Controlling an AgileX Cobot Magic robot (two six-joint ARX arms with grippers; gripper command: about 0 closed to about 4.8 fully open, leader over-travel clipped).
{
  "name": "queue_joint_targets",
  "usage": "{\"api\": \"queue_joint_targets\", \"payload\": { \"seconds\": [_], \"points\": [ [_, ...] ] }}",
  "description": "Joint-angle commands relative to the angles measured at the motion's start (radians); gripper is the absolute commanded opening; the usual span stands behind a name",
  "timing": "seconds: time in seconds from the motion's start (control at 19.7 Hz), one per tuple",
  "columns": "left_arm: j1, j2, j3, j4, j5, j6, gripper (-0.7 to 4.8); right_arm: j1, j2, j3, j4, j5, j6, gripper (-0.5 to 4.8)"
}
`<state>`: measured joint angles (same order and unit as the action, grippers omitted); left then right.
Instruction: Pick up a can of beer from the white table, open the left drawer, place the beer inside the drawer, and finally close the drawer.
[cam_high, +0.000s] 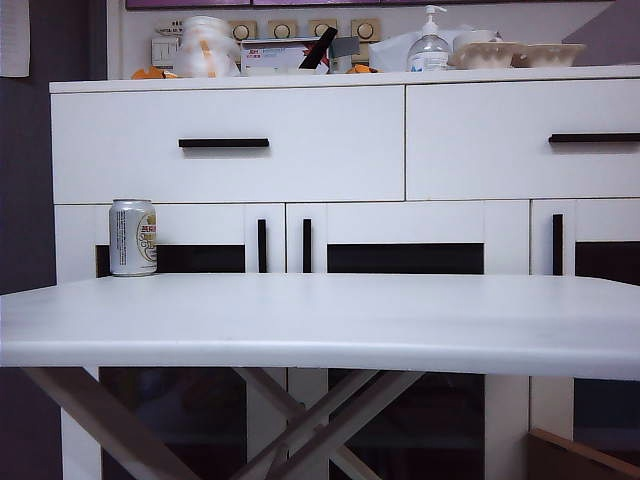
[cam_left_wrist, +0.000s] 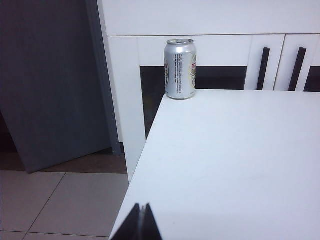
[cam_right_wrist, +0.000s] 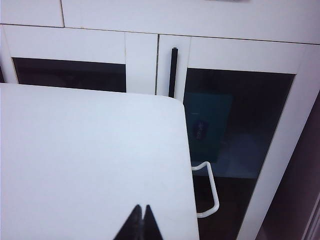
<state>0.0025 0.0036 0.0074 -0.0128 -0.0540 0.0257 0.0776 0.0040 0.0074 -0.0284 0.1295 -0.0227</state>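
Low frontal exterior view; wrist views above opposite corners of the white table (cam_high: 320, 320).

Black pointed end effector (cam_left_wrist: 141, 222) fingertips

We see a silver aluminium beer can (cam_high: 133, 237) with a white-and-gold label and red characters standing upright at the far left corner of the large plain white desk (cam_high: 330, 315), close to its back edge. Its top looks unopened. The desk has a rounded front edge and crossed white legs. Behind and above the can, the wide flat white left drawer (cam_high: 228, 144) with its short black horizontal bar handle sits fully closed, flush with its neighbour.
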Motion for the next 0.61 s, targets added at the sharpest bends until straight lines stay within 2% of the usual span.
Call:
{"api": "queue_joint_targets", "payload": {
  "seconds": [0.05,0.51,0.61],
  "points": [
    [-0.002,0.000,0.002,0.009,-0.002,0.000,-0.05,0.002,-0.001,0.000,0.011,-0.003,0.005,-0.01],
    [-0.002,0.000,0.003,0.004,-0.002,-0.003,-0.05,0.002,-0.001,0.011,0.009,-0.006,0.039,-0.01],
    [-0.002,0.000,0.005,0.003,-0.004,-0.041,-0.05,0.002,-0.001,0.057,-0.010,-0.005,0.073,-0.01]
  ]
}}
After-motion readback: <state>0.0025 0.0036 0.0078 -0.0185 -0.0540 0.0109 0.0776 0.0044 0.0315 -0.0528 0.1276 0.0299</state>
